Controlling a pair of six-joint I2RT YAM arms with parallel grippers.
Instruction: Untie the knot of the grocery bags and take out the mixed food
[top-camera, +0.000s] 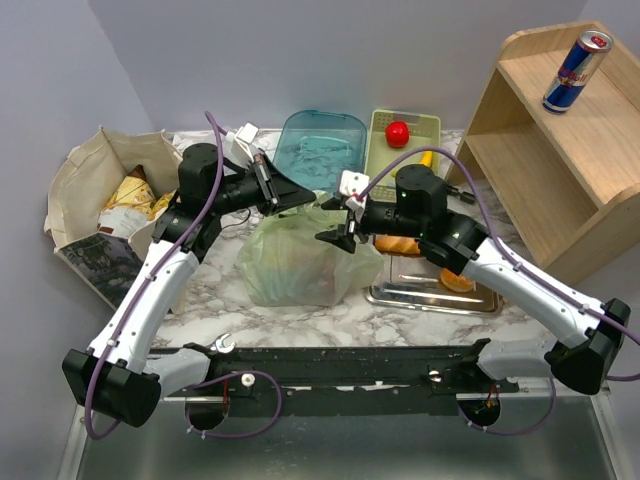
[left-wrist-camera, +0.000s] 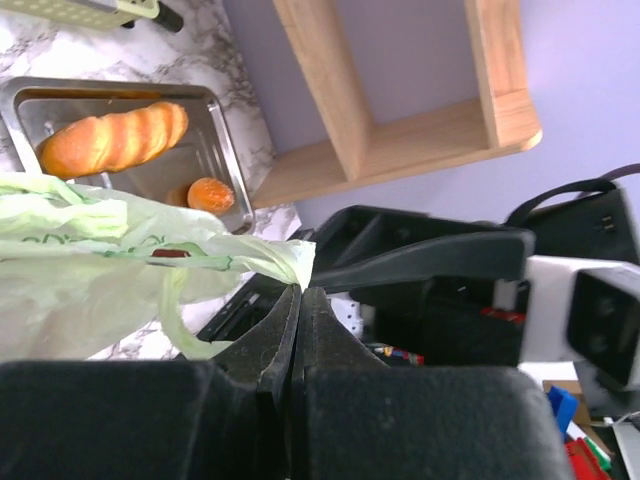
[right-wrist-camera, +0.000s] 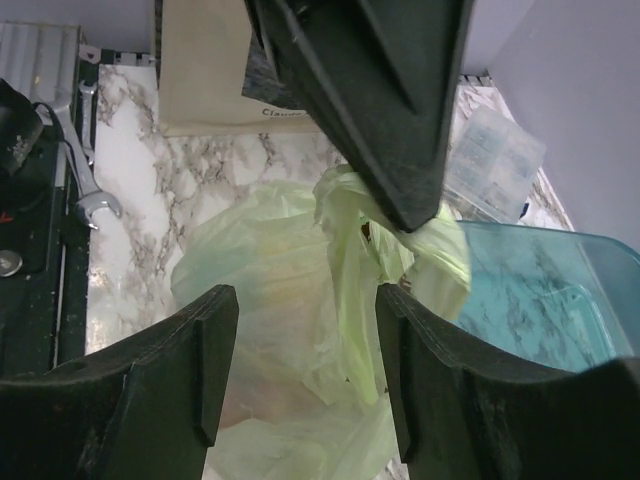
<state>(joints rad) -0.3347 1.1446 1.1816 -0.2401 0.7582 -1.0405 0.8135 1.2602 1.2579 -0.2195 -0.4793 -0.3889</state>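
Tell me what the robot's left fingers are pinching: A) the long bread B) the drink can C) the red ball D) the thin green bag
D: the left fingers are shut on a bunched bit of the thin green bag in the left wrist view.

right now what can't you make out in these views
- The food inside the green bag: every view, its fabric hides it.
- The knot, tied or loose: right wrist view, the left end effector covers the bunched handles.
- Most of the tote contents: top view, its walls and the left arm hide them.
- The tray: top view, the right arm covers part of it.
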